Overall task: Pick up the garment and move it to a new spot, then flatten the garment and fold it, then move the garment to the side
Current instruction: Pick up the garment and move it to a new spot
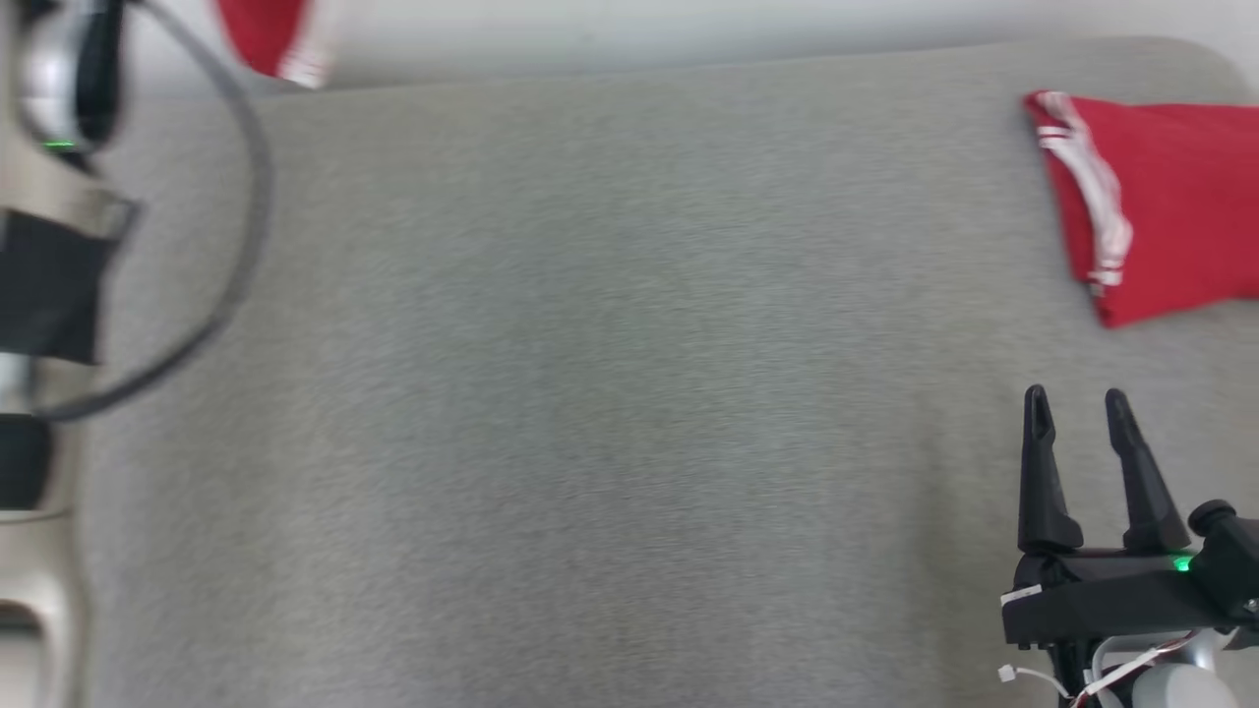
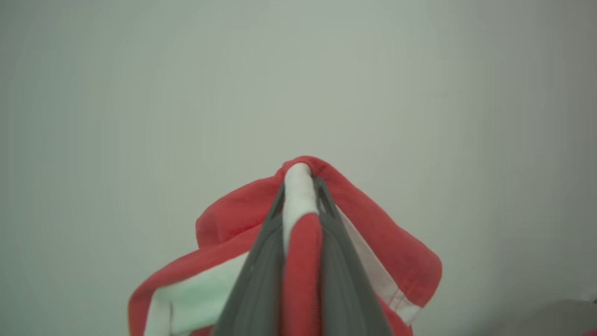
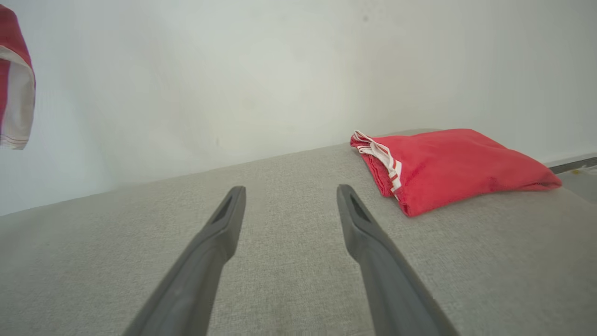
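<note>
Left wrist view: left pincer (image 2: 301, 186) nearly shut, pinching a white-trimmed fold of the red garment (image 2: 382, 242) right at its tips. The rest of the cloth hangs down beyond and below both fingers, with plain wall behind. The head view has a scrap of the same garment (image 1: 268, 37) up past the left arm (image 1: 54, 256), so it looks lifted off the grey worktop (image 1: 590, 393). How far above it hangs I cannot tell. Key relation, as a judgement: the bare middle of the worktop lies to the inner side of the left pincer and below it, so the drop-off spot is down and inward from the grip. The garment is bunched and its long axis is not readable. Right pincer (image 1: 1077, 403) is wide open and holds nothing, low over the worktop and well apart from the held garment, which sits far off to its upper left in the right wrist view (image 3: 16, 93). The left arm is plainly the nearer one. A second folded red garment (image 3: 457, 163) lies ahead and to the right of the right pincer's tips, not touching them. It should stay out of the lay-down path.
</note>
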`<state>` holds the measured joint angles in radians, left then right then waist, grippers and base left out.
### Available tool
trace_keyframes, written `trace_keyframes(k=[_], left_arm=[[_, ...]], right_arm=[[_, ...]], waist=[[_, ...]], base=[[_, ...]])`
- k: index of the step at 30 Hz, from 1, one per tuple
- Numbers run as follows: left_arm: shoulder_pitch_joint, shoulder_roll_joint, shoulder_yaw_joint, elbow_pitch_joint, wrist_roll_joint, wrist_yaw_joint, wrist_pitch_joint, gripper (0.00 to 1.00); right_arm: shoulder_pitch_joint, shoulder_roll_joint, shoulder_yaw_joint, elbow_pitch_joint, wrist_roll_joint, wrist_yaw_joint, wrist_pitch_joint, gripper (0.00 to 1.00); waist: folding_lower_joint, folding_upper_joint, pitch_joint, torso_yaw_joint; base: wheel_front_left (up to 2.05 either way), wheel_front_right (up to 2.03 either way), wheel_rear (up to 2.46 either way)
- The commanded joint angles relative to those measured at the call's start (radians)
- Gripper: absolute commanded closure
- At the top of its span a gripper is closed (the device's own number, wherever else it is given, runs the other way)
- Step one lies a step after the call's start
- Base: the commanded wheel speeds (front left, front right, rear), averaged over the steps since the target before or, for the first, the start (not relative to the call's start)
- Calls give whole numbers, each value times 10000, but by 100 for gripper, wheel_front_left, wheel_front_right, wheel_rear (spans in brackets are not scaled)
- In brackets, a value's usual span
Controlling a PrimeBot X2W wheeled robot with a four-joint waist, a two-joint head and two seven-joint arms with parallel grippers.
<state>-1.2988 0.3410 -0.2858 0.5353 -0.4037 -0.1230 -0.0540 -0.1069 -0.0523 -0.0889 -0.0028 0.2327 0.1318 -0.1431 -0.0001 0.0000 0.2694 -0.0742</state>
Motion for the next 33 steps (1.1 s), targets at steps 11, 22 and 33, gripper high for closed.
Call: trace_keyframes(k=[11,22,33], left_arm=[[1544,-2013,-929,-2037,-674,495,562,100],[4586,-2567,-1397,-2195,-1527,1071,440,100],[7305,-1438,-1096,-564,-1627,1303,-365,100]], right_arm=[[50,23,98,991,498,-27,-677,0],[64,24,-14,1056,540,-27,-784,0],[-70,22,-24,1204,350,-27,-700,0]], waist=[[1,0,-848,-2219],[1,0,-694,-2129],[1,0,-493,-1673]], base=[[0,0,0],[0,0,0],[0,0,0]])
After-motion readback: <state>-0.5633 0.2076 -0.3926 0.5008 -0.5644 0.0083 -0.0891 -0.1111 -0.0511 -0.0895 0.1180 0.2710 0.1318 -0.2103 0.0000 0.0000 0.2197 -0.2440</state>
